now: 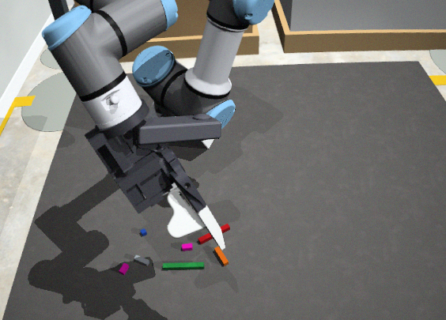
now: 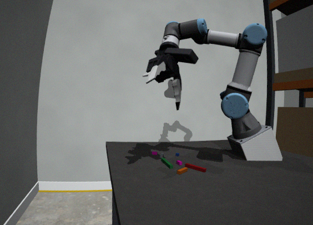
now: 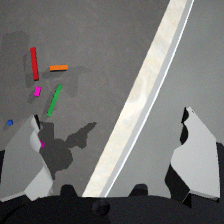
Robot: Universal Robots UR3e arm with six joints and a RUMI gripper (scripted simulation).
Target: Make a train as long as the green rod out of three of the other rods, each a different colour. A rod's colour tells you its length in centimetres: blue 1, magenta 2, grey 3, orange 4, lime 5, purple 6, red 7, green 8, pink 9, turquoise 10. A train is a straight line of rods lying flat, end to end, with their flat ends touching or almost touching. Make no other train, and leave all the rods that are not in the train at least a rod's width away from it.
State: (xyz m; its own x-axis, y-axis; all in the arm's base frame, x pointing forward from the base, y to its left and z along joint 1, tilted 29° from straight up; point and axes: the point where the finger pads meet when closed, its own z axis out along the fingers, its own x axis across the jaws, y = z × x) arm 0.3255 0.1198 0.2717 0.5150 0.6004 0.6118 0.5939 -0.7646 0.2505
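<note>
From above, the gripper (image 1: 203, 230) hung over the rods with jaws fully apart and nothing between them. The green rod (image 1: 183, 265) lay flat near the mat's (image 1: 336, 182) front-left part, with the orange rod (image 1: 221, 256) just off its right end, the red rod (image 1: 213, 234) behind, and one magenta rod (image 1: 187, 246) between. A grey rod (image 1: 141, 260), a second magenta rod (image 1: 124, 269) and the blue rod (image 1: 143, 232) lay apart to the left.

From the side, the gripper (image 2: 173, 93) hovered well above the table (image 2: 222, 198); the green rod (image 2: 167, 163) lay near its left edge.

At the wrist, the green rod (image 3: 54, 100) lay apart from the red rod (image 3: 34, 63).
</note>
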